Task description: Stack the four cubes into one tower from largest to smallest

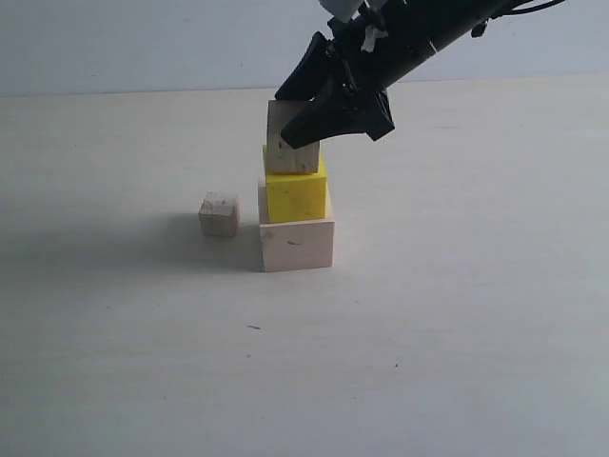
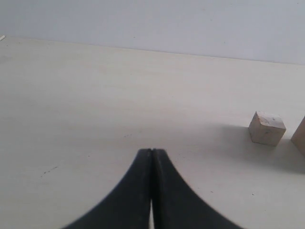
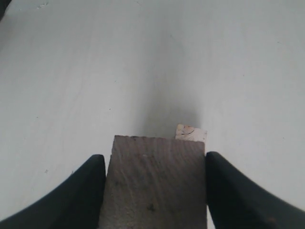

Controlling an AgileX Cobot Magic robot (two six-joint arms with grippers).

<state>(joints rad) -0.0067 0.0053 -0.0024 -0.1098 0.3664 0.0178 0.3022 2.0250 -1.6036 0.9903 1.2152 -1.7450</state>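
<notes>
A speckled wooden cube (image 1: 285,154) tops the yellow cube (image 1: 297,195), which sits on the large pale wooden cube (image 1: 297,245). The right gripper (image 1: 284,119) clamps the speckled wooden cube from both sides. The smallest wooden cube (image 1: 219,214) stands on the table (image 1: 428,333) near the large pale wooden cube, not touching it. The left gripper (image 2: 151,153) is pressed closed and holds nothing.

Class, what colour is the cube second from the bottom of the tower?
The second cube is bright yellow, best seen in the exterior view.

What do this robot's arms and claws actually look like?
Both are matte black. The left gripper has two smooth fingers that curve and taper to thin tips. The right gripper looks the same, on a black tubular arm with a white part and a thin black cable.
</notes>
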